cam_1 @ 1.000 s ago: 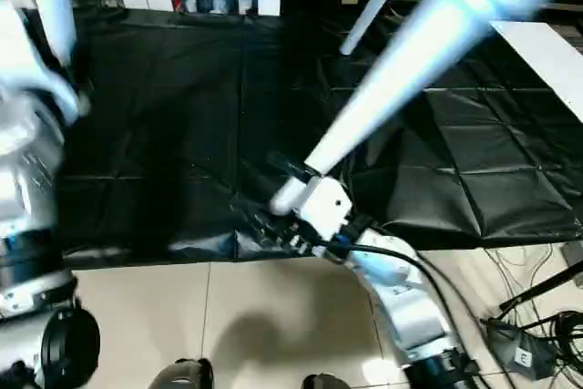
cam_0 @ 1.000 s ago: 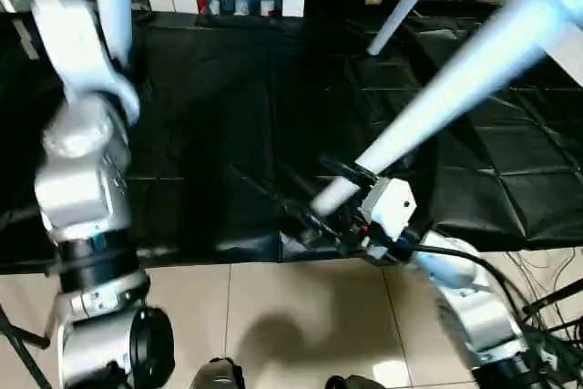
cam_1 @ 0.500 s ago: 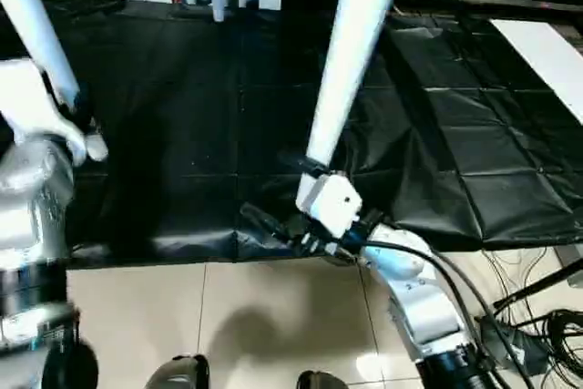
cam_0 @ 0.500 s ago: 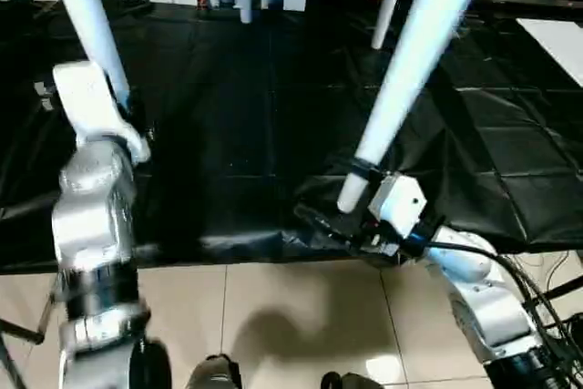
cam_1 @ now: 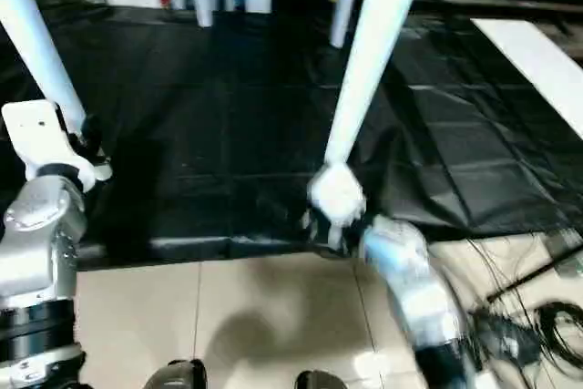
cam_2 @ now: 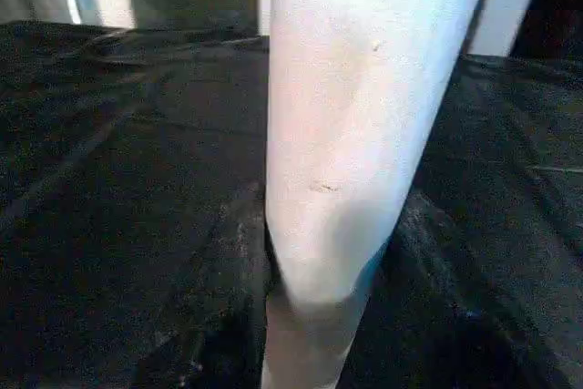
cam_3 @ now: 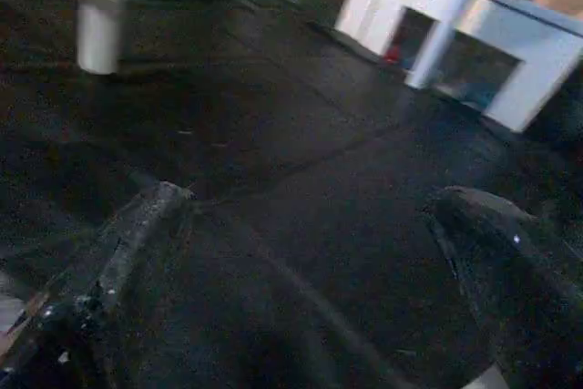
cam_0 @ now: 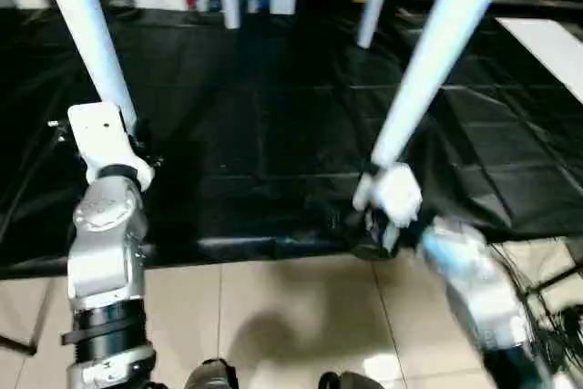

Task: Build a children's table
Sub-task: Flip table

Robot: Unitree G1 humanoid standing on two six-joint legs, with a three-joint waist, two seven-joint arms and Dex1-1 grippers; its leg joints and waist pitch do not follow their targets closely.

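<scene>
White table legs upright beside both raised silver forearms; right fingers spread, left fingers' state unclear.

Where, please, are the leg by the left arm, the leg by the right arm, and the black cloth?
left leg [cam_0: 91, 29], left eye view, mid shaft.
right leg [cam_0: 428, 66], left eye view, mid shaft.
black cloth [cam_0: 264, 125], left eye view, bare middle.

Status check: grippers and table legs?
Right gripper open, low beside long white tubular leg. Left gripper at second white leg. Black plastic sheet under both.
</scene>
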